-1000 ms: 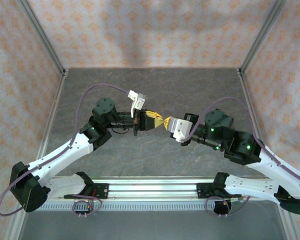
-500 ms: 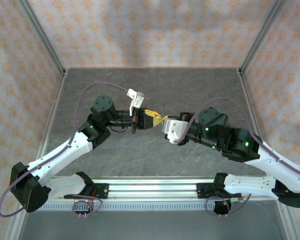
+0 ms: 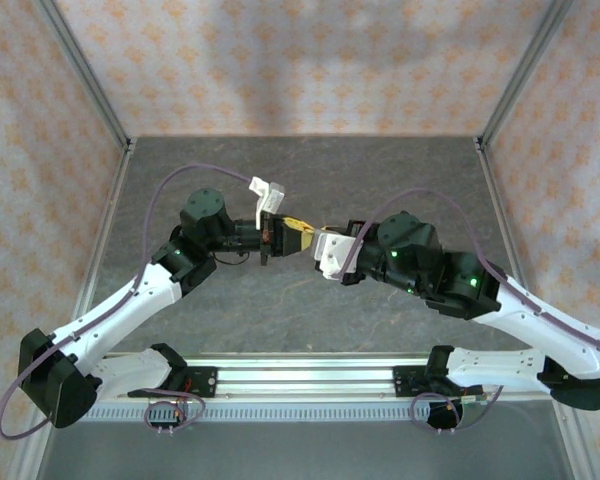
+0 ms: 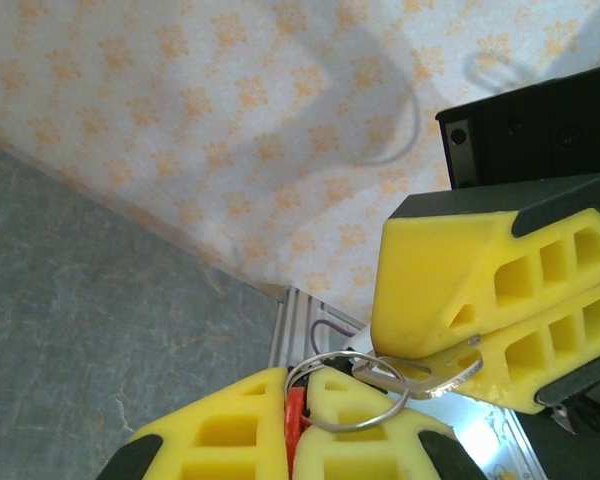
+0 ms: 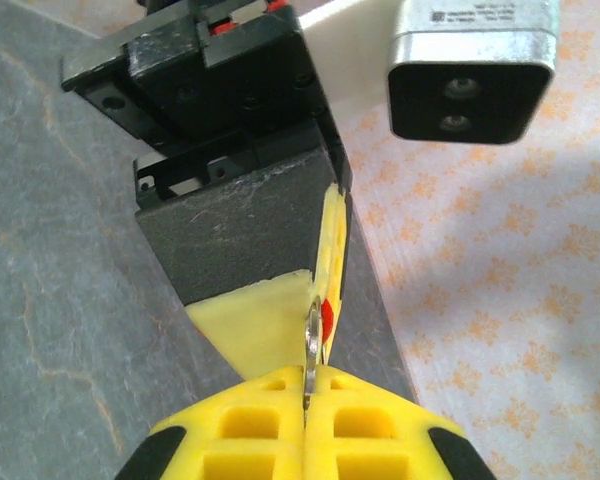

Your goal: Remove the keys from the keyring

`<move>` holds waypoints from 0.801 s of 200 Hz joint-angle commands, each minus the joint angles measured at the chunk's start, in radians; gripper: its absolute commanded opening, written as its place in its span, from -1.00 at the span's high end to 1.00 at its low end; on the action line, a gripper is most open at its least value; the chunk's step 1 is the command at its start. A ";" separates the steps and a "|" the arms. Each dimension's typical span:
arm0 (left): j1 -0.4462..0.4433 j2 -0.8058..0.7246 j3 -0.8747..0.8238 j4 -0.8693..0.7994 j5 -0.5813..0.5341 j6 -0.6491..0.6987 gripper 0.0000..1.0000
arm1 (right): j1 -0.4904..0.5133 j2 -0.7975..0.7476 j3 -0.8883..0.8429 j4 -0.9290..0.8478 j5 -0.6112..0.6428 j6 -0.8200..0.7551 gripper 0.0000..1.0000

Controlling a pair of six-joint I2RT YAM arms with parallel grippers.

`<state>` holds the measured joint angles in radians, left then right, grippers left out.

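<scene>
**Left gripper.** The left gripper (image 4: 297, 388) is clenched. Its two yellow fingers (image 4: 220, 432) are pressed together on the keyring (image 4: 346, 427) and on a small red piece (image 4: 294, 432) caught between them; what the red piece is cannot be told. Most of the ring's loop stands out past the fingertips toward the right gripper.

**Right gripper.** The right gripper (image 4: 400, 352) is clenched on a silver key (image 4: 420, 378). The key passes through the keyring, and its blade lies flat in the seam between the yellow fingers (image 4: 480, 285). In the right wrist view, a thin metal edge (image 5: 309, 350) is pinched between the right gripper's fingertips, just below the red piece (image 5: 325, 314).

**Relative position.** In the top view, the left gripper (image 3: 286, 236) and the right gripper (image 3: 323, 250) meet tip to tip. The keyring and key are too small to make out at that junction.

**Location.** The junction lies over the middle of the grey worktop (image 3: 310, 170), about midway between its left and right edges. The arms reach in from the near corners.
</scene>
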<state>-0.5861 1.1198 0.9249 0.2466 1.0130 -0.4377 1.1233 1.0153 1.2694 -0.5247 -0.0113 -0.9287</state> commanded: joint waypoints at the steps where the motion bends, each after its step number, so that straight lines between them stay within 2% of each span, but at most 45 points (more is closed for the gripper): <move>1: -0.004 0.000 0.051 0.079 -0.161 0.011 1.00 | 0.089 0.049 -0.076 0.136 -0.246 0.084 1.00; 54: -0.015 -0.038 0.055 0.015 -0.180 0.075 1.00 | 0.089 0.057 -0.137 0.283 -0.189 0.166 1.00; 85: -0.020 -0.054 0.045 0.013 -0.190 0.087 1.00 | 0.089 0.070 -0.142 0.304 -0.166 0.169 1.00; 120: -0.029 -0.088 0.012 0.038 -0.212 0.108 1.00 | 0.086 0.069 -0.161 0.387 -0.051 0.243 1.00; 160: -0.034 -0.111 -0.012 0.048 -0.225 0.131 1.00 | 0.060 0.037 -0.206 0.448 -0.066 0.289 1.00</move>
<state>-0.5892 1.0206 0.9123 0.1898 0.7998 -0.3386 1.1507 1.0336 1.1164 -0.1131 0.0677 -0.7052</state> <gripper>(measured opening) 0.056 0.047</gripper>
